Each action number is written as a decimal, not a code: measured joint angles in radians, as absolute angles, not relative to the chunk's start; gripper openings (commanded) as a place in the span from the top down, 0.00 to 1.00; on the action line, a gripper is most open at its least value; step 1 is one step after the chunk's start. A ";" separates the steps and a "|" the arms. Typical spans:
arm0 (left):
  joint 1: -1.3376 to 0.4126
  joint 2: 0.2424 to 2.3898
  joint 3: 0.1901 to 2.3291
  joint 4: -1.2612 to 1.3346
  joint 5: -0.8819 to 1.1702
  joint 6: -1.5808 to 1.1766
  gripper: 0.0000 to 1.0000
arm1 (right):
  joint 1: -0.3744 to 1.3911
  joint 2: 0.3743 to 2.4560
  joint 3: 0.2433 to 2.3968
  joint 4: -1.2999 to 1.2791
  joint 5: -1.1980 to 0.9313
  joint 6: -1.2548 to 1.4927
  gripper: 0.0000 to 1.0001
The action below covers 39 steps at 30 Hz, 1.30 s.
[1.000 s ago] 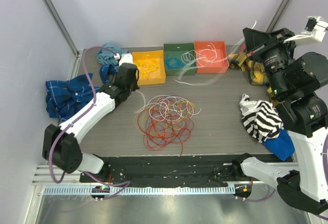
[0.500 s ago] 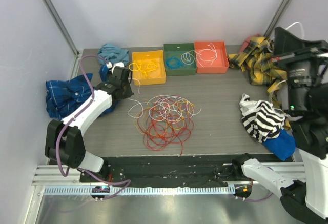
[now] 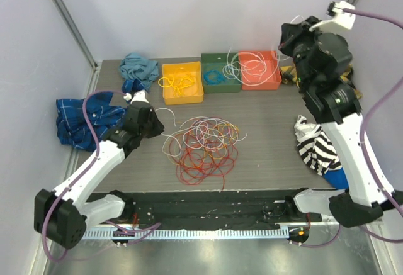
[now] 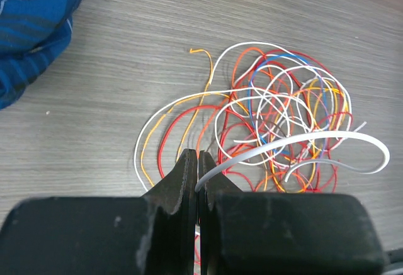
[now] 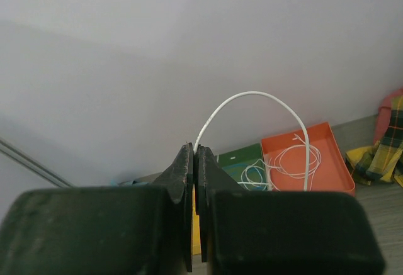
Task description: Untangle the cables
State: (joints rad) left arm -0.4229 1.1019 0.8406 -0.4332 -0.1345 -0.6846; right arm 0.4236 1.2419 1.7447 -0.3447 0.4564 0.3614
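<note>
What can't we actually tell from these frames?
1. Left wrist: the left gripper pinches a pale cable; whether it is free of the tangle is unclear, strands overlap.
2. Right wrist: the right gripper holds a white cable; its far end is lost among coils in the orange bin.
3. Top external: cables in the green bin are too small to count.

three bins (image 3: 182, 83), two arms (image 3: 101, 162), five cloths (image 3: 82, 117), one heap of cables (image 3: 204, 146).
</note>
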 measured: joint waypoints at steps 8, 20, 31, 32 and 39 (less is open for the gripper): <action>-0.425 0.995 0.743 -0.406 -0.139 -0.701 1.00 | 0.423 1.380 1.764 -0.314 0.440 0.364 0.99; -0.458 0.986 0.724 -0.392 -0.138 -0.710 1.00 | 0.384 1.604 1.976 -0.208 0.463 0.302 0.99; -0.467 0.986 0.714 -0.393 -0.136 -0.726 1.00 | 0.235 1.901 2.116 -0.112 0.469 0.312 0.99; -0.467 0.986 0.714 -0.393 -0.136 -0.726 1.00 | 0.221 1.942 2.121 -0.112 0.465 0.322 0.99; -0.470 0.999 0.711 -0.393 -0.134 -0.726 1.00 | 0.187 2.148 2.086 -0.134 0.434 0.383 0.99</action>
